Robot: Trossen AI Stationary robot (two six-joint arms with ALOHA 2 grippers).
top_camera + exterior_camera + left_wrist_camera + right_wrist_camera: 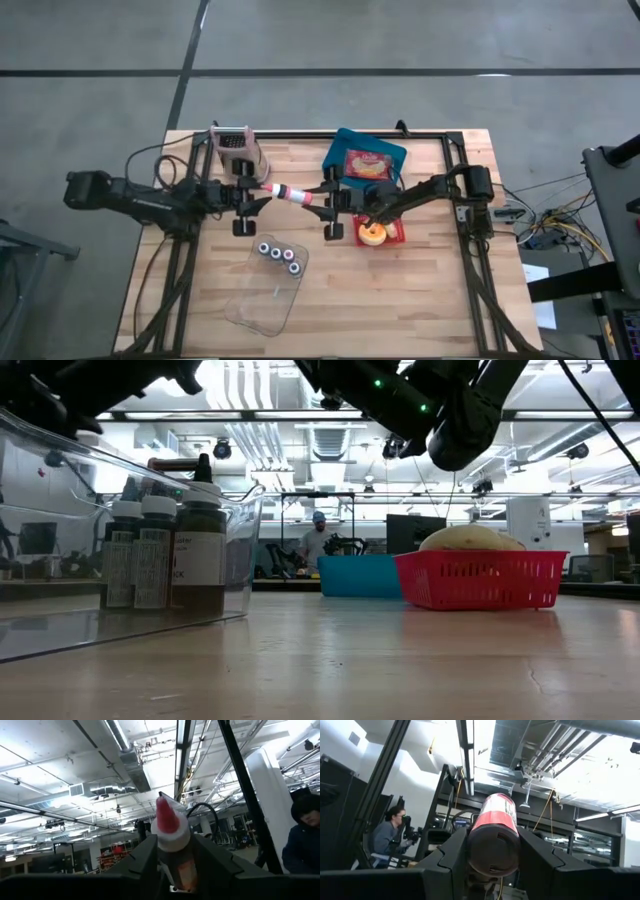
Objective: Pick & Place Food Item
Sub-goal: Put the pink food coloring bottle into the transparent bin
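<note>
The bottle (288, 192) is lying level in the air over the table (420, 290), and everything here is placed from it. At its left end, the left gripper (248, 197) is open around it; the left wrist view is showing the red cap (166, 815) poking out between that gripper's fingers (135, 861), which are not yet pressing on both sides of the white neck. Just left of and behind the bottle, a pink container (236, 150) is standing on the table. In front of the bottle, a clear tray (262, 300) is lying on the wood, holding a row of small spice jars (279, 254).

At the bottle's right end, the right gripper (330, 203) is clamping it; the right wrist view is showing the bottle's red-labelled base (494, 840) sitting tight between the two fingers (447, 855). So only the right gripper is gripping the one bottle, with the left still open at the other end.

Right of the bottle and behind it, a blue tray (340, 152) is holding a food packet (367, 164). Right of the bottle and slightly in front, a red basket (396, 236) is holding a round yellowish food item (373, 234), partly under the right arm.
</note>
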